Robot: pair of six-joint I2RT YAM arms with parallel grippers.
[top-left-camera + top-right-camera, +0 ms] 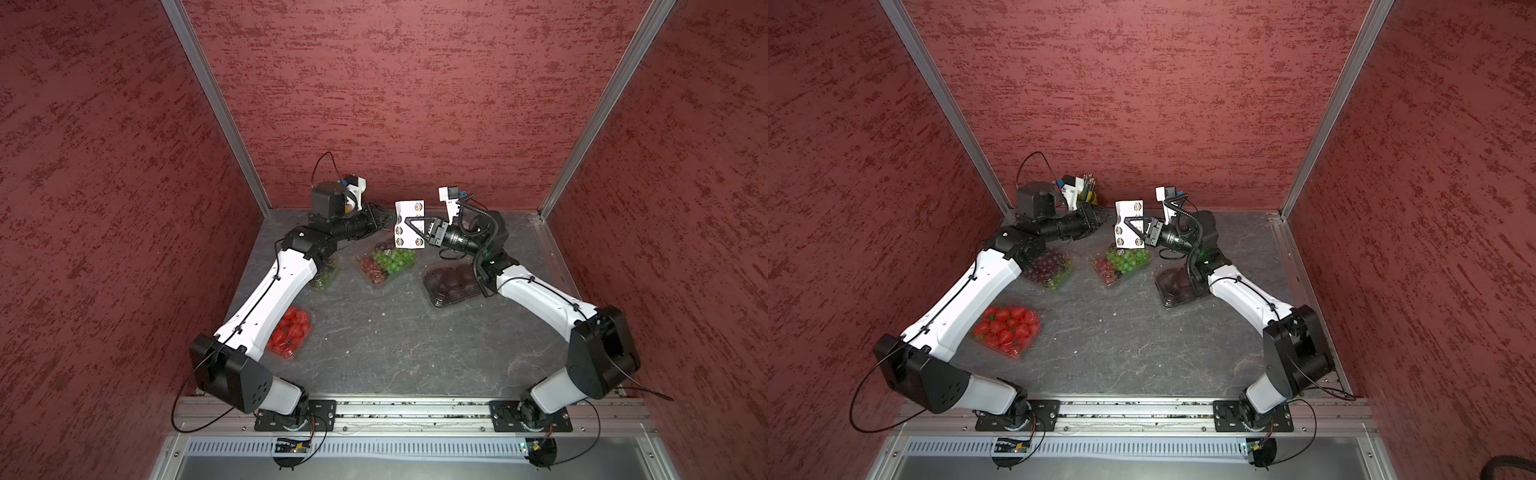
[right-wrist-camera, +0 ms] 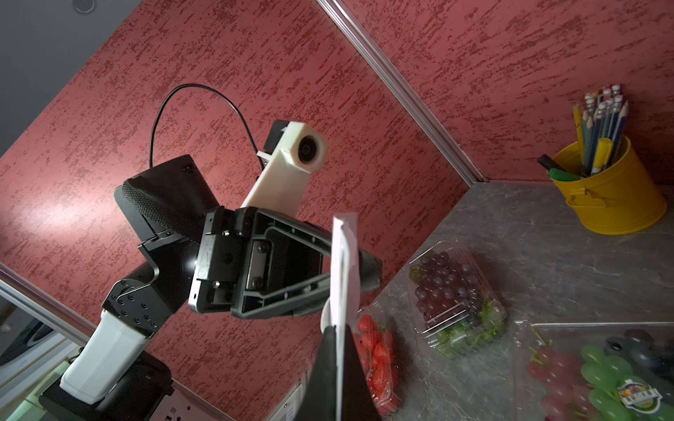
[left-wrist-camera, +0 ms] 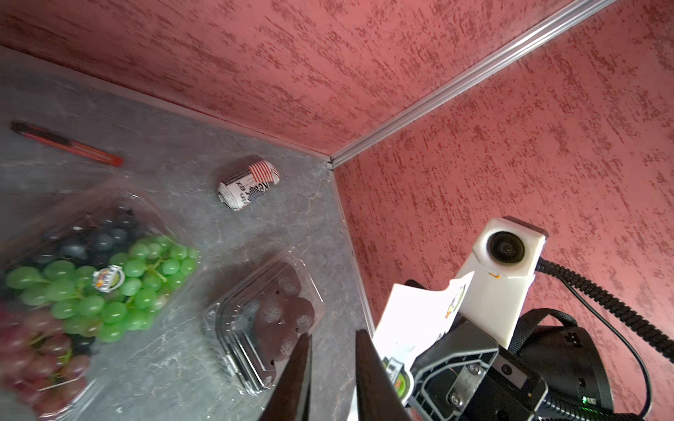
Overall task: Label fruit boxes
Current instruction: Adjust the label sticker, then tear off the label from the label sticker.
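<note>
Green-grape box [image 1: 386, 264], frame centre, already bears 1 label [image 3: 107, 279]. Dark-grape box [image 1: 1046, 268] and black-tray box [image 1: 449, 286] flank it, and strawberry box [image 1: 1007, 330] lies lower left. Just above centre, right gripper [image 1: 405, 226] clamps sticker sheet [image 1: 406, 211] upright toward left gripper [image 3: 333, 339], whose fingers are slightly apart and empty. The sheet is likely presented for peeling.

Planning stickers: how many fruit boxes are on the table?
4: strawberry box beside the left arm; dark grape box partly under that arm; green-and-red grape box in the middle; dark fruit box partly under the right arm. The arms may hide more.

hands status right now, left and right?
Left hand: slightly open, nothing visible in it.
Right hand: closed on the sticker sheet.
</note>
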